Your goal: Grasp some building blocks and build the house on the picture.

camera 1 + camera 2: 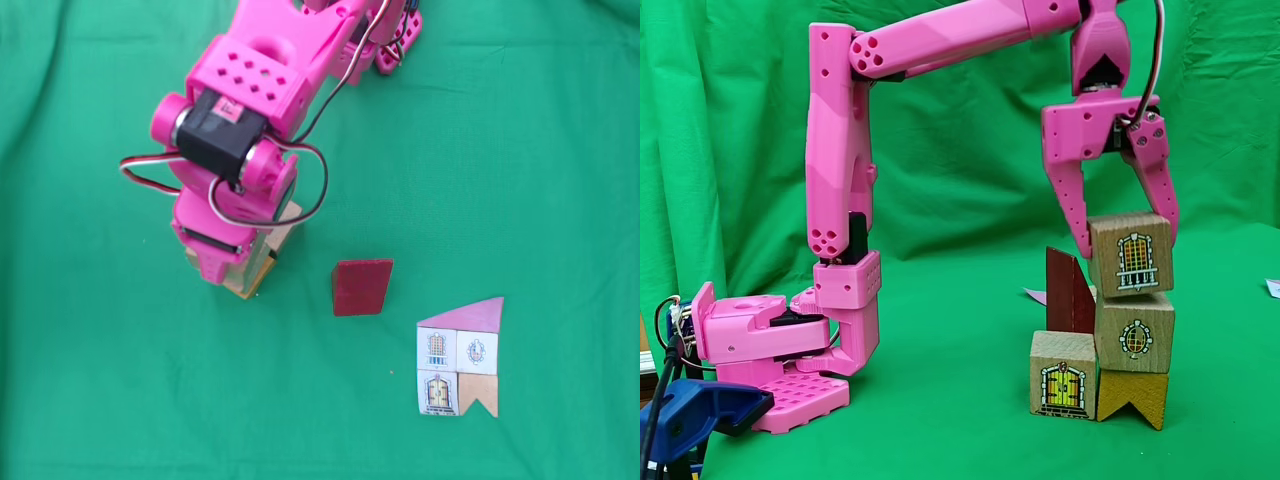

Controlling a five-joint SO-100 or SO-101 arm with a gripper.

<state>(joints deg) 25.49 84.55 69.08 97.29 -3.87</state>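
In a fixed view from the side, my pink gripper (pixel 1127 245) is shut on a tan window block (pixel 1130 258), one finger on each side. That block sits slightly tilted on a block with an oval window (pixel 1134 337), which rests on a yellow-orange notched piece (pixel 1132 396). A door block (pixel 1062 375) stands to their left. The dark red slant-topped block (pixel 1070 292) stands behind them. From above, the arm (pixel 245 120) covers the stack, and only tan edges (pixel 254 280) show. The dark red block (pixel 362 287) lies to its right. The picture (pixel 460 362) lies flat at lower right.
Green cloth (pixel 520 150) covers the table and hangs as a backdrop. The arm's pink base (pixel 770 350) stands at the left of the side view, with a blue clamp (pixel 690 415) beside it. A scrap of paper (pixel 1272 288) lies at the right edge.
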